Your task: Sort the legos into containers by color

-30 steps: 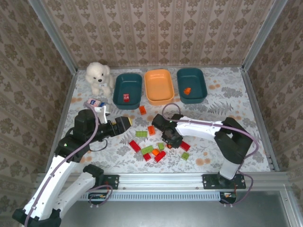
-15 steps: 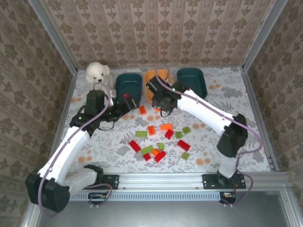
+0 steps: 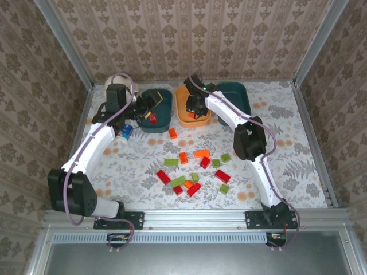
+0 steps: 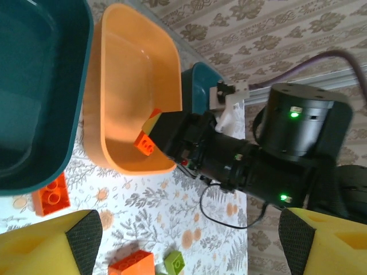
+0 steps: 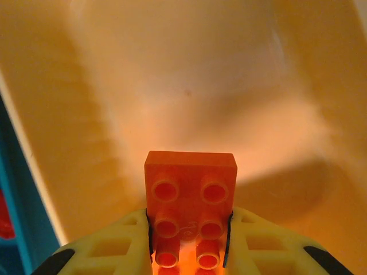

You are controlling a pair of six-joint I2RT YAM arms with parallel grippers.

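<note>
We are looking at two arms, the left arm (image 3: pixel 92 146) and the right arm (image 3: pixel 222 113). Both are wearing smooth white shells on their long links and showing rounded black housings (image 3: pixel 250 143) at the joints. From the left wrist we are seeing a purple-grey cable (image 4: pixel 321 58) running past the right arm's black cylindrical motor (image 4: pixel 304 134), which is glowing with small green lights (image 4: pixel 294 113). The left fingers (image 4: pixel 46 246) and right fingers (image 5: pixel 109 252) are showing as yellow moulded pieces with recessed pockets and black pads (image 4: pixel 86 235).
</note>
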